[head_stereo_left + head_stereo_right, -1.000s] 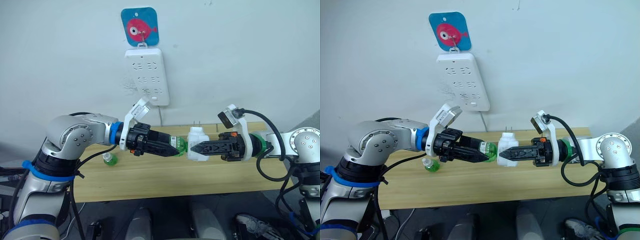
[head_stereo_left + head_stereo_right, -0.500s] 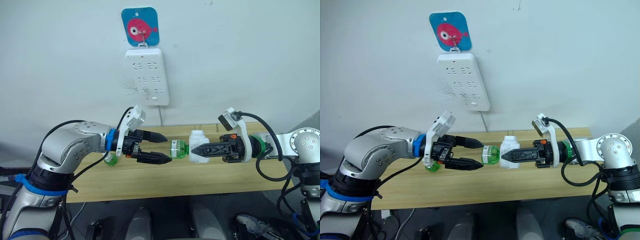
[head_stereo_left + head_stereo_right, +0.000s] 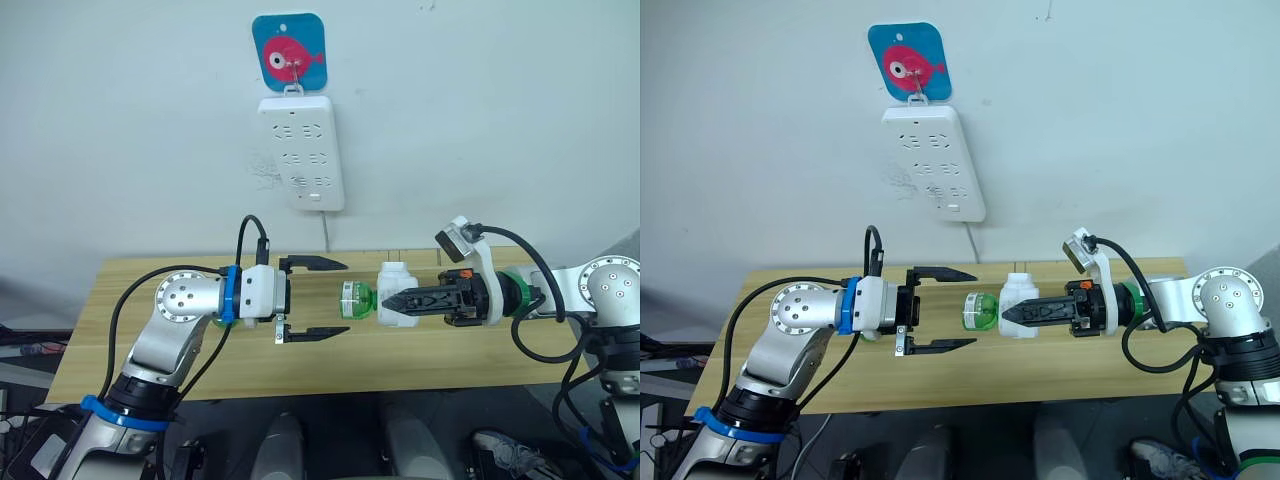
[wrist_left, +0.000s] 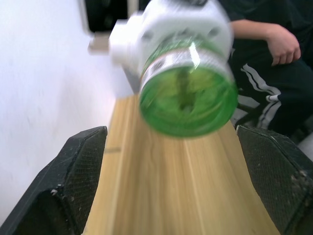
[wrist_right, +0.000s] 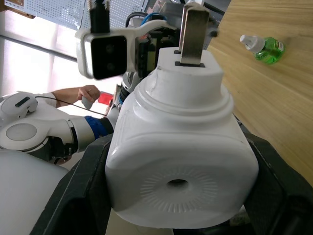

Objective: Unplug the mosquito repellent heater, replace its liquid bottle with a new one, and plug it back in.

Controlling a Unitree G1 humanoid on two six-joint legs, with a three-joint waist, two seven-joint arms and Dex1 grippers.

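My right gripper (image 3: 388, 298) is shut on the mosquito repellent heater (image 3: 398, 281), a small white unit held above the wooden table (image 3: 450, 352). Its metal prongs (image 5: 193, 34) and round vent (image 5: 178, 183) appear in the right wrist view. A green liquid bottle (image 3: 352, 298) sticks out of the heater toward my left gripper (image 3: 345, 297). That gripper is open, one finger above and one below the bottle's base, touching nothing. In the left wrist view the bottle's green bottom (image 4: 188, 100) sits between the wide-spread fingers (image 4: 73, 181). Another green bottle (image 5: 264, 47) stands on the table.
A long white power strip (image 3: 301, 150) hangs on the wall under a blue fish hook (image 3: 290, 52), its cable dropping behind the table. A person's hand (image 4: 283, 44) and dark trousers are near the table's right end.
My left gripper has let go of the green bottle, opened wide and drawn back to the left. The bottle stays in the heater, which my right gripper holds still.
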